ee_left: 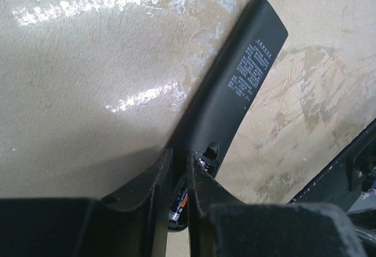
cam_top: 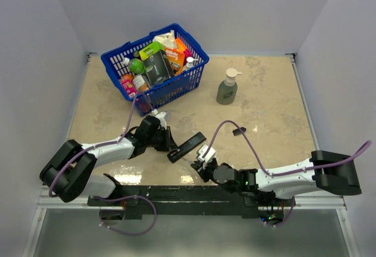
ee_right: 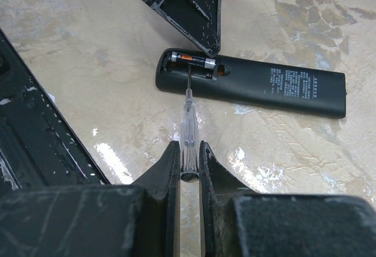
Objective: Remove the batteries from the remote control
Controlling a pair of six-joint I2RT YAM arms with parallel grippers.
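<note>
The right hand (ee_right: 188,146) is clamping a screwdriver (ee_right: 188,113) and the narrow left hand (ee_left: 178,155) is steadying the remote (ee_right: 282,87), with a battery (ee_right: 194,61) still sitting unremoved just ahead.

**Bright, soft top light; glare on the stone**

Even light from above fills the top view, with weak shadows under the arms. The table (cam_top: 264,93) shows pale glare at 6 o'clock. In the left wrist view, white streaks glare at 11 o'clock and a broad shadow lies at 8 o'clock. At 6 o'clock in each wrist view, the left gripper (ee_left: 179,158) and right gripper (ee_right: 188,148) look dark and soft. The print on the remote control (ee_right: 294,84) is sharp.
</note>
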